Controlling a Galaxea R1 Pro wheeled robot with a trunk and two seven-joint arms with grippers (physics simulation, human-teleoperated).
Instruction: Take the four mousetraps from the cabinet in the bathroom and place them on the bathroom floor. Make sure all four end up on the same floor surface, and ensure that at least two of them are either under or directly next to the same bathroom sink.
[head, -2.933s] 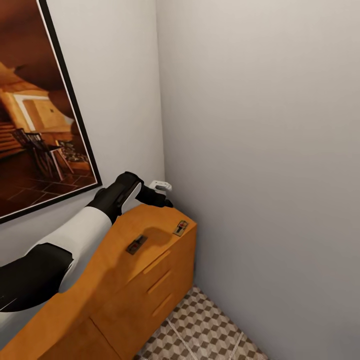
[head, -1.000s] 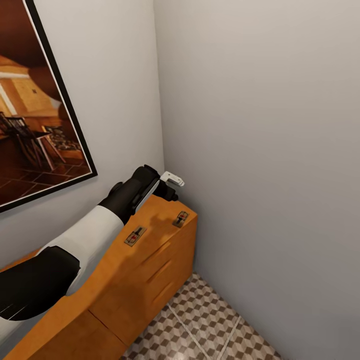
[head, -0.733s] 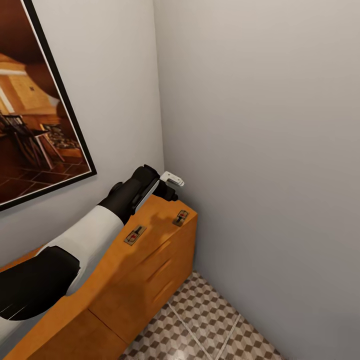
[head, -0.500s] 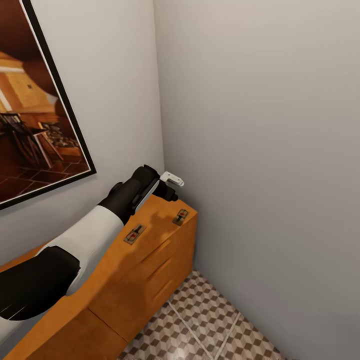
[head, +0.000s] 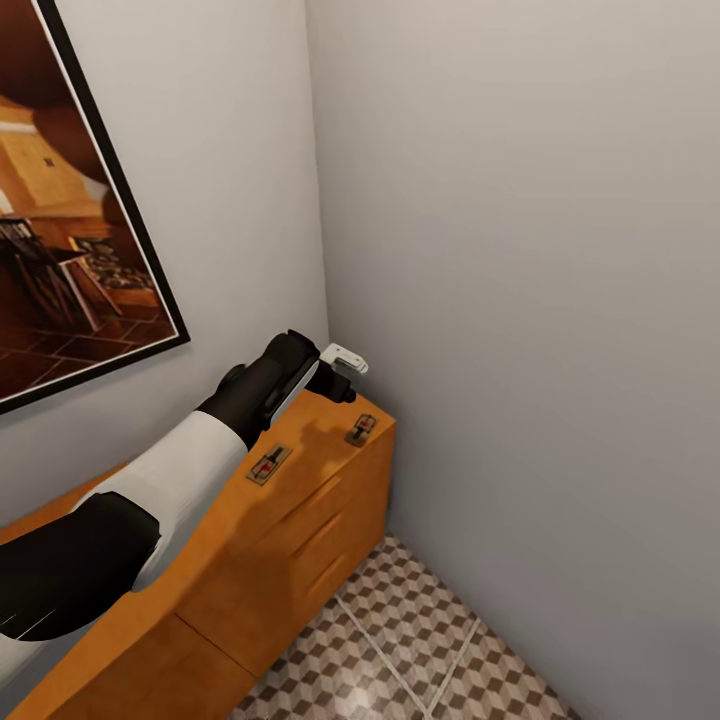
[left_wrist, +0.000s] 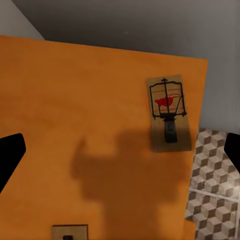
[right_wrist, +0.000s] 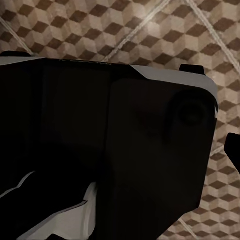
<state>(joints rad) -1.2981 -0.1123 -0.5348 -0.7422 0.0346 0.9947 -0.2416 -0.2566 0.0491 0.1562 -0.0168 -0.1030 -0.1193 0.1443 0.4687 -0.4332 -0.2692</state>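
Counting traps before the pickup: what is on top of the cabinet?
Two mousetraps lie on the cabinet top, under the left hand. The arm covers the rest of the top.

left arm (head: 170, 480) is glossy black with a white forearm shell, plus a small white wrist bracket (head: 345, 356).

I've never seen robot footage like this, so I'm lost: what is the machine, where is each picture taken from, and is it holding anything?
It is a simulated two-armed robot. The head picture looks down over its left arm, reaching across an orange cabinet whose top carries two mousetraps: the far mousetrap and the near mousetrap. The left wrist picture looks straight down from that arm: the left pincer is open and empty above the far trap. The right wrist picture shows the robot's dark body over the patterned floor.
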